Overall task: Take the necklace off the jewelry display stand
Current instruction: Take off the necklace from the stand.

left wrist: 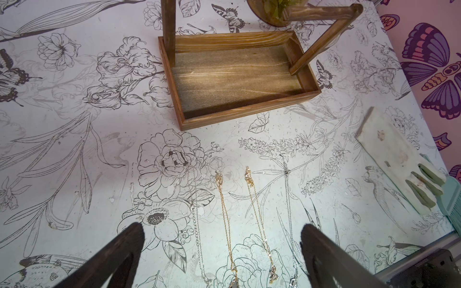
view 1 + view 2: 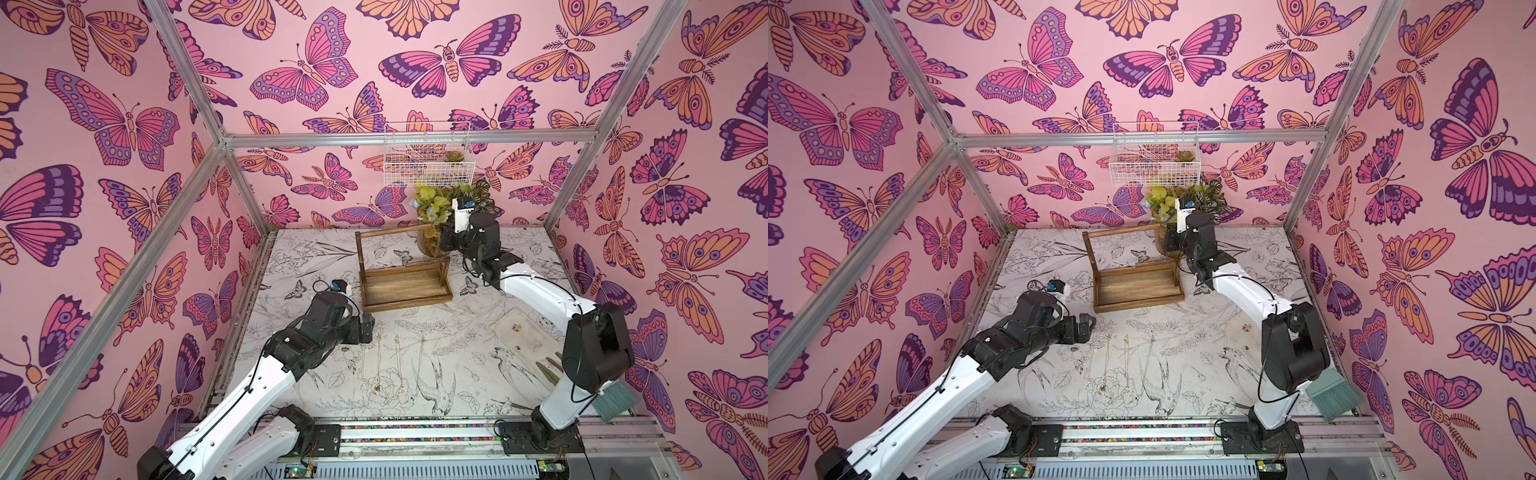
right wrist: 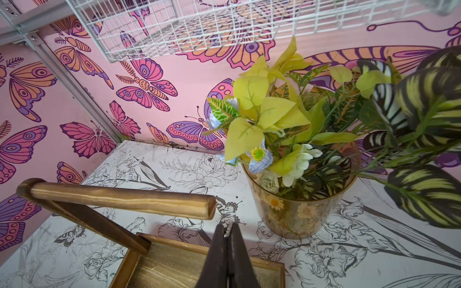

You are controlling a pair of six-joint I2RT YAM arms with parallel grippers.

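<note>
The brown wooden jewelry display stand (image 2: pixel 404 287) (image 2: pixel 1138 291) stands mid-table; its tray (image 1: pixel 237 74) holds nothing and no chain shows on its top bar (image 3: pixel 119 197). My right gripper (image 2: pixel 443 244) (image 2: pixel 1168 242) (image 3: pixel 227 228) hovers just past the bar's right end, shut on a short bit of silver necklace chain (image 3: pixel 226 232) pinched at its tips. The rest of that necklace is hidden. In front of the stand, my left gripper (image 2: pixel 368 328) (image 2: pixel 1088 328) (image 1: pixel 224 239) hangs open above several gold and silver necklaces (image 1: pixel 224 212) (image 2: pixel 379 365) laid out on the table.
A vase of artificial plants (image 3: pixel 299 207) (image 2: pixel 432 208) stands right behind the stand, close to my right gripper. Above it, a white wire basket (image 2: pixel 428 160) (image 3: pixel 199 27) hangs on the back wall. A white board (image 2: pixel 523 336) (image 1: pixel 389 154) and a teal brush (image 2: pixel 615 399) lie at the right.
</note>
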